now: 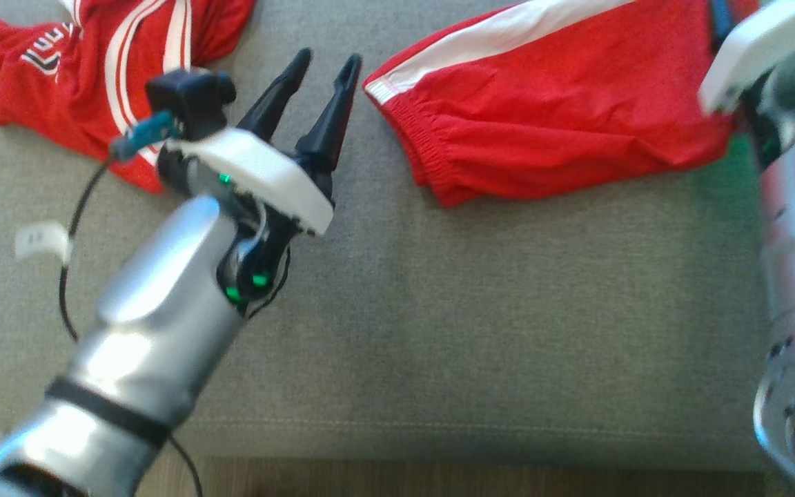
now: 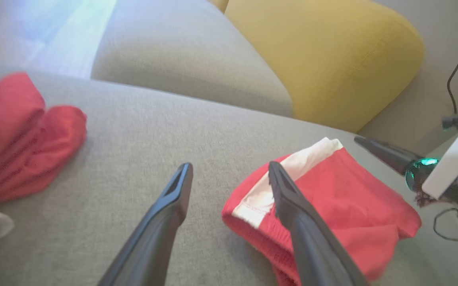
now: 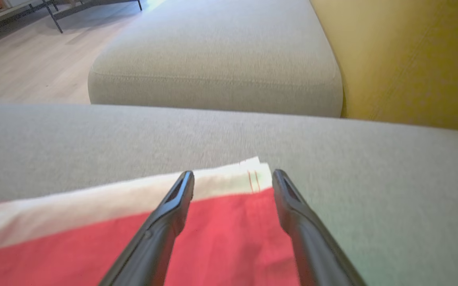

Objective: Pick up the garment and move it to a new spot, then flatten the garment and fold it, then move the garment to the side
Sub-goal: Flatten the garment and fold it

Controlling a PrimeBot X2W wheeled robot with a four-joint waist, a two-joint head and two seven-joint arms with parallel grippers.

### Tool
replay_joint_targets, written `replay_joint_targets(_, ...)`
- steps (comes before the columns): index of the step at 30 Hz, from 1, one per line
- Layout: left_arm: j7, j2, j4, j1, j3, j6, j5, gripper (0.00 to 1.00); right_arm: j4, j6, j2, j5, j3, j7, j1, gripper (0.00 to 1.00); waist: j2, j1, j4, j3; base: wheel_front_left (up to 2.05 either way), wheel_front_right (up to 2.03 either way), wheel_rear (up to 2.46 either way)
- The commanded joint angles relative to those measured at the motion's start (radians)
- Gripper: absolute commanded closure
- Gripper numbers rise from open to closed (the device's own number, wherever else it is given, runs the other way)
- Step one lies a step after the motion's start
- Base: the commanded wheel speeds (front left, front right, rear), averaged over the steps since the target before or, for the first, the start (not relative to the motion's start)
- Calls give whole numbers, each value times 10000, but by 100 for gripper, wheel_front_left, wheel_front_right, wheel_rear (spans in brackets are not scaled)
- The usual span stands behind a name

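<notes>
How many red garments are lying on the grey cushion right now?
2. A crumpled red garment lies at the head view's upper left; red shorts with a white stripe lie flat at its upper right. Both run past the top edge, so more could be hidden.

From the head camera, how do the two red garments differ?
The left garment lies crumpled in a heap; the right garment lies folded and fairly flat. The left garment shows thin white stripes and printed lettering; the right garment has one broad white band and a gathered waistband. Both are red and rest on the grey cushion.
</notes>
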Motion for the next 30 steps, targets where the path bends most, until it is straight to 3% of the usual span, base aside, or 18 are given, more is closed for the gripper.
replay_joint_targets(1, -117, 210, -725, 469, 760, 321, 725, 0, -201, -4, 192, 195, 284, -67, 235, 0, 0, 1, -176, -354, 0, 0, 0)
replay_joint_targets(4, -118, 81, -2062, 1772, 1806, 1001, 2301, 0, -210, -4, 18, 333, 272, 47, 805, 0, 0, 1, -150, -668, 0, 0, 0)
replay_joint_targets(5, -118, 81, -2062, 1772, 1806, 1001, 2301, 0, -210, -4, 18, 333, 272, 47, 805, 0, 0, 1, -150, -668, 0, 0, 0)
replay_joint_targets(12, -119, -155, -4210, 4131, 2557, 1908, 4928, 0, -229, -4, -365, 336, -849, 751, 1493, 0, 0, 1, 363, -1084, 0, 0, 0)
replay_joint_targets(20, -119, -532, -5008, 5484, 2557, 1917, 5598, 0, -23, -4, -1020, -925, -2797, 1917, 1901, 0, 0, 1, 1247, -1135, 0, 0, 0)
replay_joint_targets(25, -119, -668, -5004, 5691, 2653, 1702, 5674, 0, 41, -4, -888, -1754, -3678, 2585, 1892, 0, 0, 1, 1451, -1145, 0, 0, 0)
replay_joint_targets(26, -120, -695, -4988, 5687, 2686, 1667, 5696, 0, 71, -4, -825, -1867, -3779, 2660, 1876, 7, 0, 1, 1469, -1155, 0, 0, 0)
replay_joint_targets(27, -120, -720, -4993, 5684, 2725, 1637, 5723, 0, 102, -4, -750, -1965, -3864, 2727, 1856, 51, 0, 1, 1474, -1167, 0, 0, 0)
replay_joint_targets(29, -120, -756, -5014, 5700, 2814, 1587, 5768, 0, 129, -4, -626, -2143, -3989, 2786, 1813, 100, 0, 1, 1442, -1187, 0, 0, 0)
replay_joint_targets(30, -120, -766, -5021, 5717, 2868, 1577, 5795, 0, 145, -4, -569, -2223, -4025, 2795, 1788, 100, 0, 1, 1402, -1198, 0, 0, 0)
